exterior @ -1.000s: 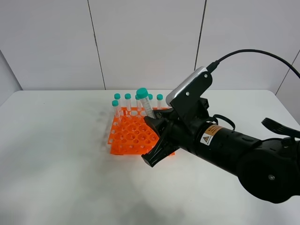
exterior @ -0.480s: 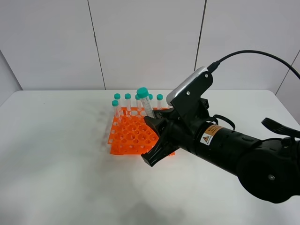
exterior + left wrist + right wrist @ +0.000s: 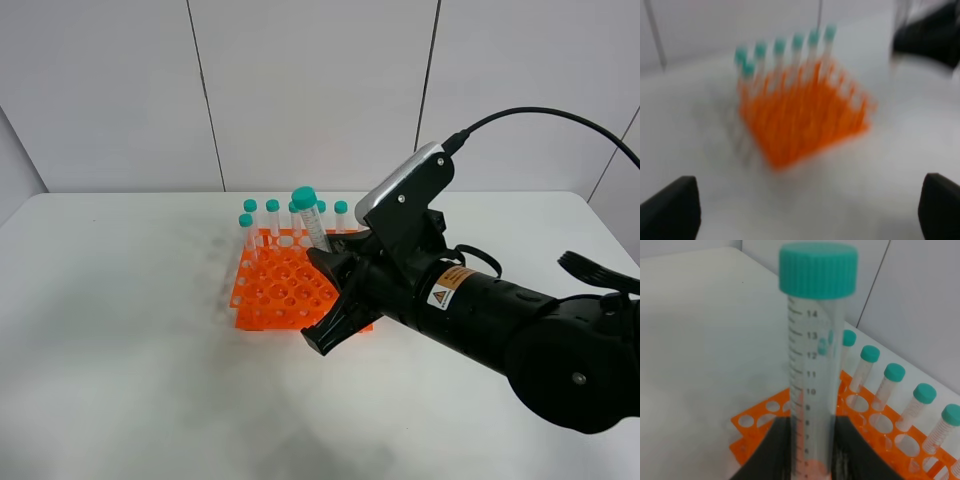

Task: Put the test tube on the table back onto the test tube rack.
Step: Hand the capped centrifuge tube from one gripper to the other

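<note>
Above the rack point(image 3: 275, 287), the tube point(image 3: 314, 226) hangs unmoved.

On the clear plastic test tube point(image 3: 812, 365): a teal-green ridged cap, thin black lines and numbers up the side. Bright orange plastic rack point(image 3: 272, 290) with rows of round holes. More clear tubes point(image 3: 273, 218) in a row at the back, all with the same teal-green caps. Plain white table point(image 3: 120, 350). Black right pincer point(image 3: 812, 460). Black robot arm point(image 3: 500, 320) with a silver-grey cover point(image 3: 405, 185) and a small white and orange sticker point(image 3: 447, 287). Pale grey wall point(image 3: 300, 90) with thin dark lines running down.
</note>
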`<action>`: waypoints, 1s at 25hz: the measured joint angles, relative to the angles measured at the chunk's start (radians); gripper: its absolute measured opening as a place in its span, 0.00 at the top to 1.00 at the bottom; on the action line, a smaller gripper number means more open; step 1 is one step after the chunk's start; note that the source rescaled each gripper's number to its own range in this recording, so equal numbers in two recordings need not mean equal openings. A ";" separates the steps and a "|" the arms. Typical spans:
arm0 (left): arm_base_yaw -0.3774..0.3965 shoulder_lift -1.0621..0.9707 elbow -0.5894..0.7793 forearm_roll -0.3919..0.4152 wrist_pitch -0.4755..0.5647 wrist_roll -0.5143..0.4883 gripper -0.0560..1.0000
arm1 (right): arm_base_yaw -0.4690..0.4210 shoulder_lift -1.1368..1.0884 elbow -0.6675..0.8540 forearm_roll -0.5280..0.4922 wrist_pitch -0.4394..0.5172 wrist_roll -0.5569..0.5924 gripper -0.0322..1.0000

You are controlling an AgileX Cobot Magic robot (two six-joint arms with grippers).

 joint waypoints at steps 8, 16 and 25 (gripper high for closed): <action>0.000 0.215 -0.009 -0.047 -0.228 0.121 0.06 | 0.000 0.000 0.000 0.000 0.000 0.000 0.94; -0.001 0.556 -0.088 -0.400 -0.383 0.430 0.17 | 0.000 0.000 0.000 -0.002 0.008 0.000 0.94; -0.001 0.791 -0.098 -0.925 -0.391 1.014 0.19 | 0.000 0.000 0.000 -0.062 0.018 0.000 0.94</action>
